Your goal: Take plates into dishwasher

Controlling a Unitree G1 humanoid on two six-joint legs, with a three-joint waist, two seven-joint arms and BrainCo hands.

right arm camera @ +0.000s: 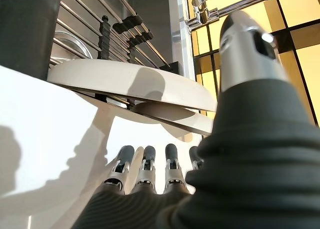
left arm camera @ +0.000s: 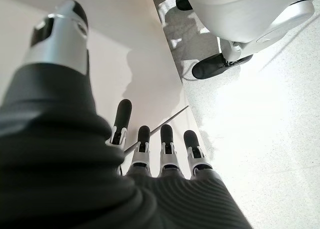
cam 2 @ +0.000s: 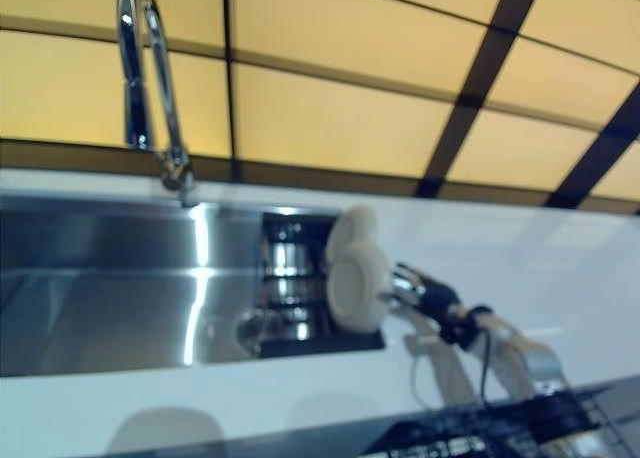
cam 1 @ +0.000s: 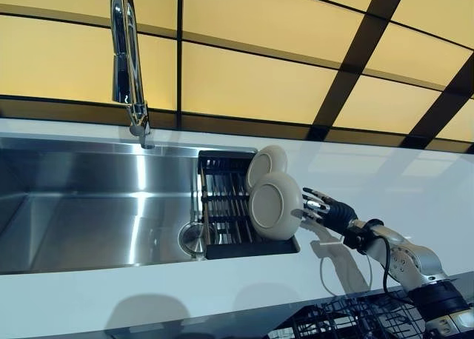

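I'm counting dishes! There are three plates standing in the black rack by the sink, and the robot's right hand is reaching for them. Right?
Not quite: the left eye view shows two plates, not three. They do stand in the black rack by the sink, and the right hand is reaching for them.

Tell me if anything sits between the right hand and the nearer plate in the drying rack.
Nothing visible does. The right hand, fingers straight, is right beside the nearer plate, which stands on edge in the black drying rack. The second plate stands behind it, not in the way.
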